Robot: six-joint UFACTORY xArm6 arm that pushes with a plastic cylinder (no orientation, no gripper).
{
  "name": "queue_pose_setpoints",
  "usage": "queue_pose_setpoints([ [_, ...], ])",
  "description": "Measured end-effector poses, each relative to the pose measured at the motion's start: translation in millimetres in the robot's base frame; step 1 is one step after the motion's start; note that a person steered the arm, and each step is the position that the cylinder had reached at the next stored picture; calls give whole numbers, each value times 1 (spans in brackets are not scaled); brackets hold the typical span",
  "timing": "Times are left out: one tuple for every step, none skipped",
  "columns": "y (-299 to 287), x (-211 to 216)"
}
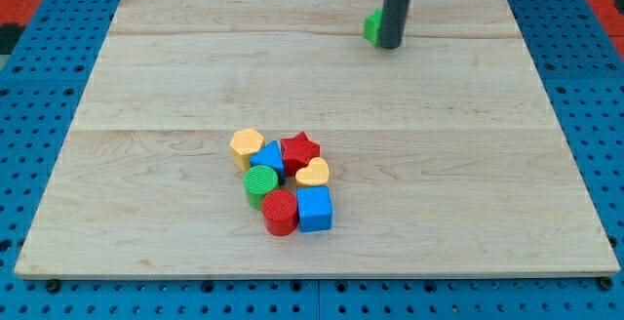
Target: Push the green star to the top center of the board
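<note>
Camera view: a pale wooden board (322, 76) lies on a blue perforated tabletop (39, 86) and fills most of the frame. Near the view's top, a little right of centre, the dark rod comes down from the upper edge, and my tip (390, 45) rests on the board there. The green star (373, 27) sits just at the rod's left side, touching it or very nearly so; the rod hides most of the block, so only a green sliver shows and its star shape cannot be made out. There is no end effector with jaws here, only the plain rod, so it holds nothing and merely stands against the block.

The other blocks are bunched together well apart from the tip, in the lower middle of the board, left of centre. At the cluster's upper left is a yellow hexagon-like block (247, 144), with a small blue block (268, 157) tucked against its right side. A red star (300, 150) sits at the upper right, and a yellow heart (313, 173) lies just below it. A green cylinder (260, 182) is at the left below the hexagon, a red cylinder (279, 211) at the bottom, and a blue cube (314, 208) beside it on the right. These seven touch or nearly touch one another. Nothing lies between the cluster and the green star.
</note>
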State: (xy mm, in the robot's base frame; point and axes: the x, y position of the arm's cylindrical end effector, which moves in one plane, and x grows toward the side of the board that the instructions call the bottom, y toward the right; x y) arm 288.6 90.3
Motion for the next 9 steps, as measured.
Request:
queue_pose_setpoints([
  [-27,-14],
  [18,-33],
  [94,-54],
  [117,-69],
  [69,-53],
  [30,-50],
  [29,-71],
  [34,-95],
  [21,-95],
])
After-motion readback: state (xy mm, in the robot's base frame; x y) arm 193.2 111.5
